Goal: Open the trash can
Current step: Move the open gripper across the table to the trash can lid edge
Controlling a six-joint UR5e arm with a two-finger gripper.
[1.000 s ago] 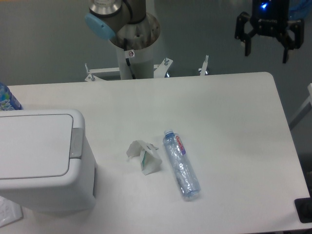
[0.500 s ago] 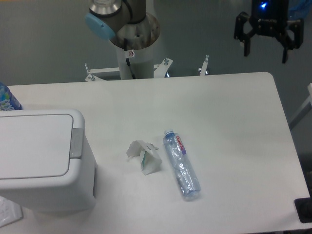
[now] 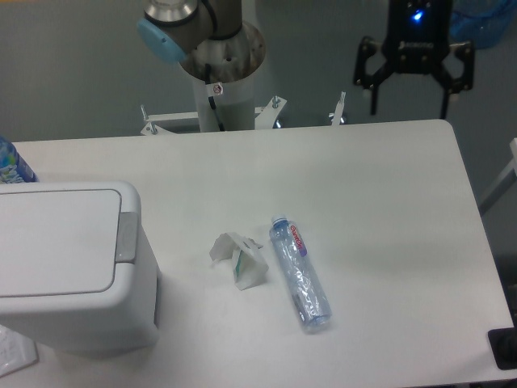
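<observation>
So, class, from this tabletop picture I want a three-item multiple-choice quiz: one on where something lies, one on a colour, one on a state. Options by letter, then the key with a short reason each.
1. Where does the crumpled paper carton lie?
A. between the trash can and the bottle
B. on the trash can's lid
C. at the table's far right corner

2. What colour is the push tab on the trash can?
A. red
B. grey
C. green

3. How is the gripper right now?
A. shut on the bottle
B. pressing the tab
C. open, up in the air

Key: 1 A, the carton sits on the table with the can to its left and the bottle to its right. 2 B, the tab is a grey strip at the lid's right edge. 3 C, its fingers are spread apart above the table's far edge, holding nothing.
</observation>
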